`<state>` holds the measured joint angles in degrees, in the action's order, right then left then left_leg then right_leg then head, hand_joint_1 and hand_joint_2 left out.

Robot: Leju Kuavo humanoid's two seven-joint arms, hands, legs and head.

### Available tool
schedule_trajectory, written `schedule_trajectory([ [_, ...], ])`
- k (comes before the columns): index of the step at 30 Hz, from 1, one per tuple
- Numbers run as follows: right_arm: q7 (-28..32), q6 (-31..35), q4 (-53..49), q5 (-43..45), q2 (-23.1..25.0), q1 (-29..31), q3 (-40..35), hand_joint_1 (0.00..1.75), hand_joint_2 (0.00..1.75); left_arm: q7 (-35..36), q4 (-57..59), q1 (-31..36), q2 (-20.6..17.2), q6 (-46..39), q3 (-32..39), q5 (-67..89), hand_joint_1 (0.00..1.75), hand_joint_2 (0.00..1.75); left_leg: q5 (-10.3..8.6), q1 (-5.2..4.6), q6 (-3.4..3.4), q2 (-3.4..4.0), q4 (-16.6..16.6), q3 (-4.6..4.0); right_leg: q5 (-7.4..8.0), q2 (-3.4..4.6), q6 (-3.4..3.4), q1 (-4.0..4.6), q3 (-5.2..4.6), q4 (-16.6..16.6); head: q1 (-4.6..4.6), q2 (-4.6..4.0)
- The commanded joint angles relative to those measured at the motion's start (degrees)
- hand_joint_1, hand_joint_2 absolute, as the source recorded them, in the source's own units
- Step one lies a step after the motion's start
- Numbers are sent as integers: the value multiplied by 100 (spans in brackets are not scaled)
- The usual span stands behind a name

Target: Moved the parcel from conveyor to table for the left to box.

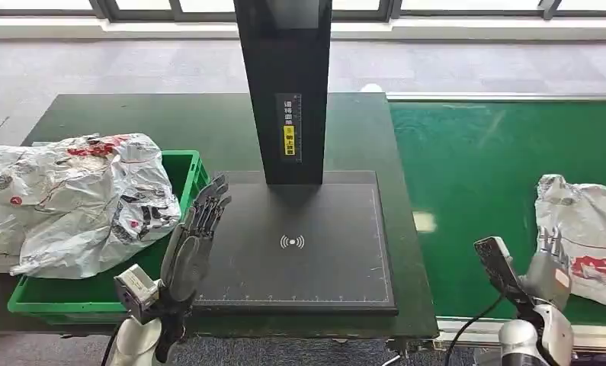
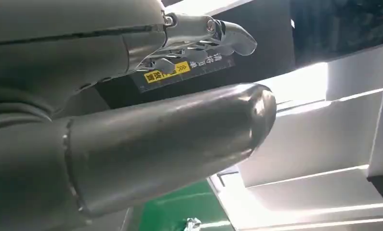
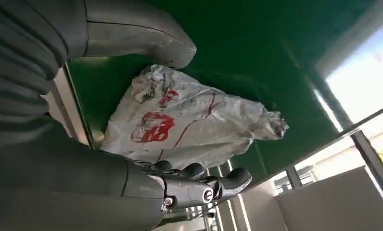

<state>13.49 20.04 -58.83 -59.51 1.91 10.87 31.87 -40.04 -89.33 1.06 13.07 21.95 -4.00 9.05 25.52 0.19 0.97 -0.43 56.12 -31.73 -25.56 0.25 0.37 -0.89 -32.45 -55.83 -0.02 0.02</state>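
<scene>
A crumpled white parcel point(image 1: 585, 229) with red print lies on the green conveyor point(image 1: 475, 191) at the right; the right wrist view shows the same parcel point(image 3: 189, 120) close up. My right hand point(image 1: 549, 263) hovers just left of it, fingers apart, holding nothing. Over the black scanner pad point(image 1: 299, 244), beside the green box point(image 1: 185, 171), my left hand point(image 1: 197, 236) stands with its fingers straight and empty. White printed parcels point(image 1: 71, 198) are heaped in that box.
A black scanner post point(image 1: 284, 84) with a yellow label rises at the back of the pad on the dark table point(image 1: 208, 122). The conveyor's metal edge point(image 1: 505, 97) runs along its far side. Windows and grey floor lie beyond.
</scene>
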Motion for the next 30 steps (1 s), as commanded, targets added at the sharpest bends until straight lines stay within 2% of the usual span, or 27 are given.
schedule_trajectory([
  [1,-655,294,2518,-876,-886,1179,585,0,175,4,167,-34,-130,-24,-126,112,0,0,0,-1,-4,14,-3,7,6,9,1,0,7,9,2,0],
  [5,-651,294,2548,-880,-906,1196,590,0,175,4,165,-38,-133,-21,-123,111,0,0,0,-3,-3,4,-1,3,2,0,0,-4,5,4,2,-2],
  [13,-1323,514,3373,-1485,-1297,1488,694,0,175,4,232,-5,-147,-97,-50,196,0,0,0,-4,-3,0,-1,3,3,-2,2,-5,5,4,2,-2],
  [17,-1791,206,3714,-1721,-1360,1680,790,0,175,86,9,-90,-84,-237,-74,324,0,0,2,-1,-5,13,3,-1,6,8,1,-2,1,4,2,-2],
  [23,-2130,-71,3930,-1892,-1472,1803,843,0,175,155,-48,-196,-71,-305,-61,359,0,0,2,-4,-3,7,1,-3,3,2,0,-5,-1,1,2,-2],
  [30,-2142,-92,3935,-1907,-1478,1839,841,0,175,154,-28,-202,-73,-313,-63,364,0,0,2,-2,-3,12,1,-3,5,8,0,-3,-2,1,2,-2],
])
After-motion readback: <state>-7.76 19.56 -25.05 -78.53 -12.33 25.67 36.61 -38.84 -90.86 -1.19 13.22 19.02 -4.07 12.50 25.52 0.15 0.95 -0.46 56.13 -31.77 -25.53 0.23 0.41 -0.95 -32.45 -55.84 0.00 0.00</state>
